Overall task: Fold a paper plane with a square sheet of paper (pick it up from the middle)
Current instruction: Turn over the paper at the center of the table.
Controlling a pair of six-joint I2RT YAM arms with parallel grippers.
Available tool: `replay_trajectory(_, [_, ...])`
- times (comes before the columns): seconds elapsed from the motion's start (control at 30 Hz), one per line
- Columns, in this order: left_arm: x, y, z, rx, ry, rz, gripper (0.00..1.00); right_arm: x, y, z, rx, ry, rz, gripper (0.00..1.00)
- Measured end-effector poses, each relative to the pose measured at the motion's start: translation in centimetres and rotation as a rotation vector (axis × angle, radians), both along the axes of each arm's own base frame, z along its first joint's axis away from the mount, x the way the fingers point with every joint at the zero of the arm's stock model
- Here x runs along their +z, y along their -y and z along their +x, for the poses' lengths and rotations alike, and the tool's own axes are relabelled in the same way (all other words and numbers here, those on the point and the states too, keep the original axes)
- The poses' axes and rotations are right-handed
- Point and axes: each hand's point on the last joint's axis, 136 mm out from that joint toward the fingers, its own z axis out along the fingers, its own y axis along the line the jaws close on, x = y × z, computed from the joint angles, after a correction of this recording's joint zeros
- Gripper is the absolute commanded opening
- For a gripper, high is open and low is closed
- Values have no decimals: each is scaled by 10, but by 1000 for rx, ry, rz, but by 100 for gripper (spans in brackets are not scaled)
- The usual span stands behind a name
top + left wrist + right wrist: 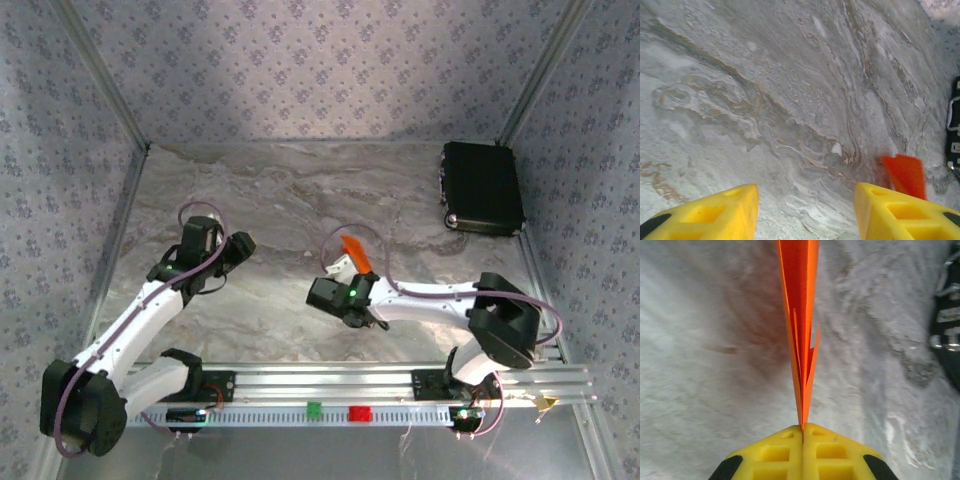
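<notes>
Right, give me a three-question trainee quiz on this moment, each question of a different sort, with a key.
1. Fill in: the right end effector is ___ on the orange paper plane.
2. True or false: the left end effector grips the paper plane too.
3. Pick one: the black box lies at which part of the table? A) far right corner B) near left corner C) centre

Key: 1 shut; 2 false, its fingers stand apart with nothing between them; 3 A.
</notes>
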Motion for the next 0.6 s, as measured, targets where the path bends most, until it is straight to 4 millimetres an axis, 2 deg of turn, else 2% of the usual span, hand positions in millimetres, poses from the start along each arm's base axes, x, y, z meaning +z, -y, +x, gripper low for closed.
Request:
replay_trajectory(0.07, [0,-2,-1,6,0,4,52,-13,-13,-6,39,-47,15,14])
replay_trajectory(0.17, [-1,-3,-3,6,-11,8,53,-27,-31,-15,86,-110,54,33])
replay_trajectory(0.23, [-1,-3,-3,6,-11,8,53,-30,-41,-19,103,-139,96,46])
replay_trajectory(0.33, [-3,-2,-3,2,-17,6,53,-25,-54,-22,121,-155,198,55])
replay_trajectory(0.43, [-10,2,-4,-15,-45,1,52,-10,-54,-21,101,-155,376,50])
replay_trajectory(0.53, [-19,10,-4,-47,-81,-17,44,1,-39,-7,8,-154,599,30])
replay_trajectory(0.6, [-23,17,-3,-76,-99,-37,38,0,-26,5,-65,-161,740,21])
